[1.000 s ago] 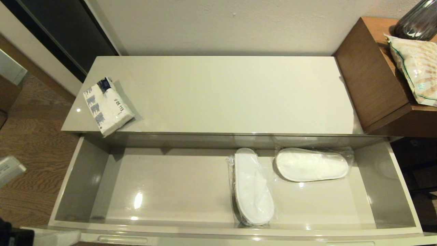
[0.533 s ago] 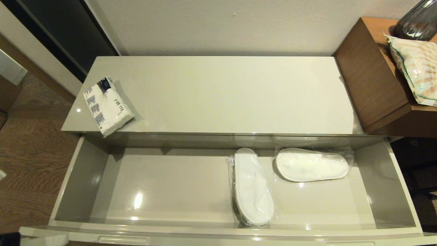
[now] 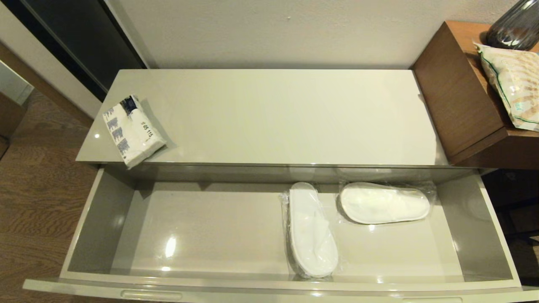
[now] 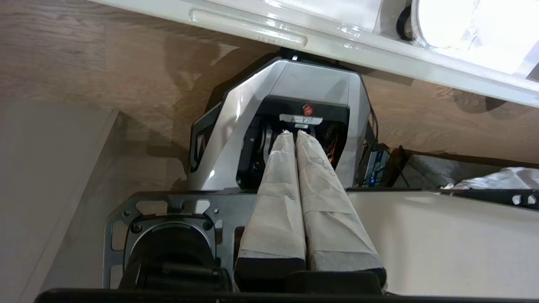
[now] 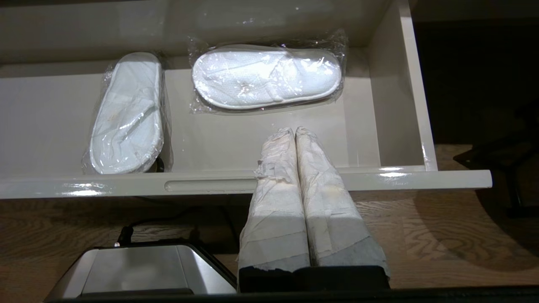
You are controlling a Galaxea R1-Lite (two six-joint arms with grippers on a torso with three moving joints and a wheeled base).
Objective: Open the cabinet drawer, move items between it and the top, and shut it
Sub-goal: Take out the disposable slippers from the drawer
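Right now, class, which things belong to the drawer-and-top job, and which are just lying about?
Job: wide glossy grey-beige open drawer; cream-white cabinet top; blue-printed white tissue pack; two plastic-wrapped white slippers.
Lying about: brown wooden table; green-trimmed patterned bag; dark glass vase.

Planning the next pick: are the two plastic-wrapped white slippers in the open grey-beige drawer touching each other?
Apart. The right wrist view shows bare drawer floor between the lengthwise slipper and the crosswise slipper, wrappers included; the head view shows the same gap in the drawer.
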